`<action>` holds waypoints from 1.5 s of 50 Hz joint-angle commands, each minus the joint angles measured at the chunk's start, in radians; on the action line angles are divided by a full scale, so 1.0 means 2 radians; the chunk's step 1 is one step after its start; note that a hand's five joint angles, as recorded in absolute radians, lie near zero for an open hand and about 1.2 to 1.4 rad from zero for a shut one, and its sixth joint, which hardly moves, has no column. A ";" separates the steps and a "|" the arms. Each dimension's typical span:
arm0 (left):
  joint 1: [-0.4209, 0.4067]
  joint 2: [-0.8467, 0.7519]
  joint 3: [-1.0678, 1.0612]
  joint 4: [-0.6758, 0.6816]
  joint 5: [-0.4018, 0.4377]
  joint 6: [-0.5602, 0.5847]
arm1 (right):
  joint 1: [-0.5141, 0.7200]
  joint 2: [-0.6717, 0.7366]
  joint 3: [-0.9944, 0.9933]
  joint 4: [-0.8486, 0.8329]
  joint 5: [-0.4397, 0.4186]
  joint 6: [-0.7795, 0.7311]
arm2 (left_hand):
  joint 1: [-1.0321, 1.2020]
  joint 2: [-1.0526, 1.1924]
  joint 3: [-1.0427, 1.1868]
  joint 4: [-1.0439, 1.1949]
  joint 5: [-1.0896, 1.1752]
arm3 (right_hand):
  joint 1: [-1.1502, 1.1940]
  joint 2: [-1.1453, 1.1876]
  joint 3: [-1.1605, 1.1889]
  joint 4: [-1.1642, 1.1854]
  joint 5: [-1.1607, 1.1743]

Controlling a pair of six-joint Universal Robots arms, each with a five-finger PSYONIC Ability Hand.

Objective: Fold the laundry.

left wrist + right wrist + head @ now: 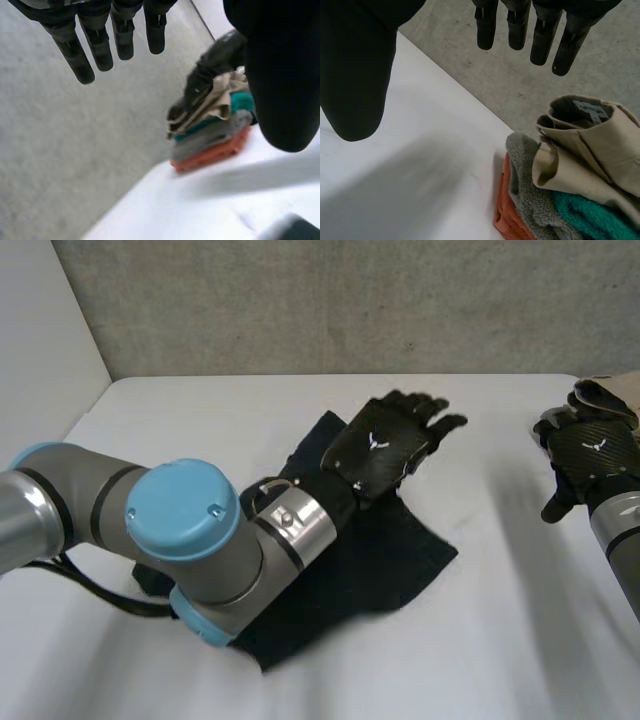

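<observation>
Left hand spread, empty, hovering over dark cloth beneath palm and forearm. Right hand spread, empty, just beside folded pile. Risks: bunching cloth on a shallow grab; right hand knocking pile.

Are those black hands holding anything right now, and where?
Nothing is held: the left hand is open over the dark square cloth, the right hand open by the folded stack.
</observation>
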 commanded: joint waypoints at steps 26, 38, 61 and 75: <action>0.031 0.277 -0.336 -0.286 -0.208 0.016 | 0.076 0.098 -0.067 0.180 -0.224 -0.190 | 0.384 0.377 0.376 0.379 0.382 | 0.077 0.067 0.070 0.058 0.062; 0.058 0.203 -0.315 -0.268 -0.211 0.015 | 0.103 0.178 -0.130 0.172 -0.197 -0.182 | 0.024 0.018 0.017 0.020 0.023 | 0.470 0.459 0.463 0.451 0.454; 0.054 0.080 -0.214 -0.084 -0.252 0.062 | 0.102 0.138 -0.112 0.151 -0.164 -0.095 | 0.582 0.575 0.574 0.577 0.580 | 0.598 0.587 0.591 0.579 0.582; 0.048 0.263 -0.163 -0.051 -0.250 0.191 | 0.098 -0.021 -0.166 0.169 -0.105 -0.052 | 0.582 0.575 0.574 0.577 0.580 | 0.598 0.587 0.591 0.579 0.582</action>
